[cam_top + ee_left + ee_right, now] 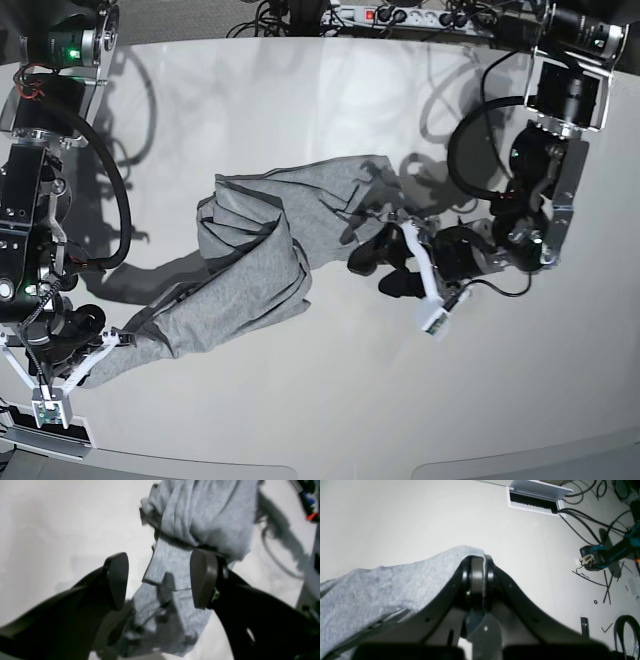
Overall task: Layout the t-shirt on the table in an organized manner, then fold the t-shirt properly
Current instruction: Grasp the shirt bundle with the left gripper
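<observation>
a: item one, the t-shirt [255, 265]. where does it lie?

b: on the table [330, 400], bunched and twisted into a long rope. its long axis runs diagonally in the base view, from near the robot's right side up toward the middle.

a: right gripper [478, 573]?

b: pads pressed together on one end of the shirt, cloth draped over the jaws.

a: left gripper [160, 580]?

b: jaws wide apart, nothing between them. the shirt's other end lies just ahead of and below the gap, a dark-edged hem crossing it. this arm is the nearer one to that free end, so my guess is the next grasp falls to it.

a: lettering, brands, labels?

b: none readable. the printed side does not show; only plain heather grey.
</observation>
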